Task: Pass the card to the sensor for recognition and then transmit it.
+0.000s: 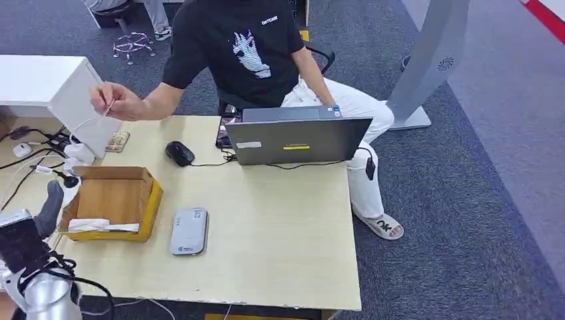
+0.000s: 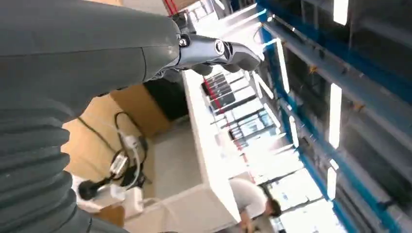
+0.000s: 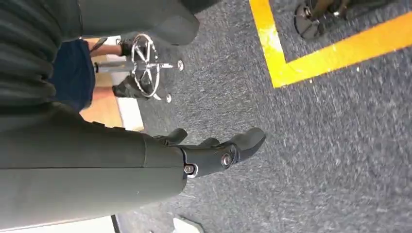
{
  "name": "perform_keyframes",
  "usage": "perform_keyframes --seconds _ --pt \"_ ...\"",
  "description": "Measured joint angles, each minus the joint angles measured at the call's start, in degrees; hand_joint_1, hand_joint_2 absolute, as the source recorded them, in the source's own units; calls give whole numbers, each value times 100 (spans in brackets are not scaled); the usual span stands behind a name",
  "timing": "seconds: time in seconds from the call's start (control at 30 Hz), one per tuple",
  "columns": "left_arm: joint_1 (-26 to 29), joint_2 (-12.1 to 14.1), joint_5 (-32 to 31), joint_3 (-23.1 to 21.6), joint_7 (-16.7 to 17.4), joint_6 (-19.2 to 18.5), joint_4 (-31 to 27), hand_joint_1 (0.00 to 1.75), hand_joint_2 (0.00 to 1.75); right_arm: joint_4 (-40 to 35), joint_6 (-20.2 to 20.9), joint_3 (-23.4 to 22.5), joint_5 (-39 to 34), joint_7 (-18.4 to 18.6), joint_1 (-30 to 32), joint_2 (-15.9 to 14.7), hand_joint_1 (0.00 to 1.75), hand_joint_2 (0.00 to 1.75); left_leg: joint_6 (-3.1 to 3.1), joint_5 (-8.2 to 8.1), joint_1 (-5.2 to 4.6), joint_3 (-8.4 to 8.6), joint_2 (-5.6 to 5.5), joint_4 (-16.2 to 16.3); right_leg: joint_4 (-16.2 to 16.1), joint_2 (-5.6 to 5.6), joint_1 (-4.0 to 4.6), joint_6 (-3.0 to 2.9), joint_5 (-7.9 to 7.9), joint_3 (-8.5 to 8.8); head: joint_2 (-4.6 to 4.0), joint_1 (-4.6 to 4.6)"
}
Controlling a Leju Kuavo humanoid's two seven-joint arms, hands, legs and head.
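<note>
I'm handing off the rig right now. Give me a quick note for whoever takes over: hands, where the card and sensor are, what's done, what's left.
Left hand: raised at the table's near left corner, holding nothing.
Right hand: hanging over the carpet, holding nothing.
Card: what looks like it is in the person's hand, above the far left of the table.
Sensor: flat on the table beside the cardboard box.
Done: apparently nothing yet.
Left: take card, present to sensor, pass on.

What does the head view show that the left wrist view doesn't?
Head view alone: the card pinched in a person's hand, the grey sensor flat on the table, the cardboard box, mouse and laptop. Left wrist view alone: ceiling lights. Both: the left hand, holding nothing, and the white cabinet.
</note>
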Motion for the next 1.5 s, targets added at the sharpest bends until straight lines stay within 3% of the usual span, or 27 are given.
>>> perform_keyframes --seconds 0.13,0.27,0.5,0.93,0.97,1.5 --pt "-523 217 -635 0 162 203 1190 0 175 0 146 122 220 116 -10 -37 0 175 2 2 -1 -2 0 0 0 0 0 0 1 -1 0 0" --pt "-744 320 -679 0 81 295 1952 0 175 2 179 184 271 135 -15 -50 0 175 2 1 -1 -4 6 0 0 6 0 1 2 -4 0 0" --pt "-809 394 -707 0 46 295 2387 0 175 4 214 278 291 135 -15 -70 0 175 3 1 -1 -11 5 0 -1 6 0 1 1 -10 0 0" --pt "-825 418 -775 0 63 267 2597 0 175 9 236 308 334 135 -14 -76 0 175 2 1 0 -11 4 0 -1 7 0 1 2 -11 0 0" --pt "-824 418 -801 0 63 256 2608 175 175 9 240 308 336 135 -14 -76 0 175 2 1 0 -11 4 0 -1 7 0 1 1 -11 0 2" --pt "-761 412 -860 -2 57 118 2715 175 175 11 258 321 413 170 -15 -76 0 175 2 1 0 -11 5 0 -1 7 0 1 1 -12 0 0"
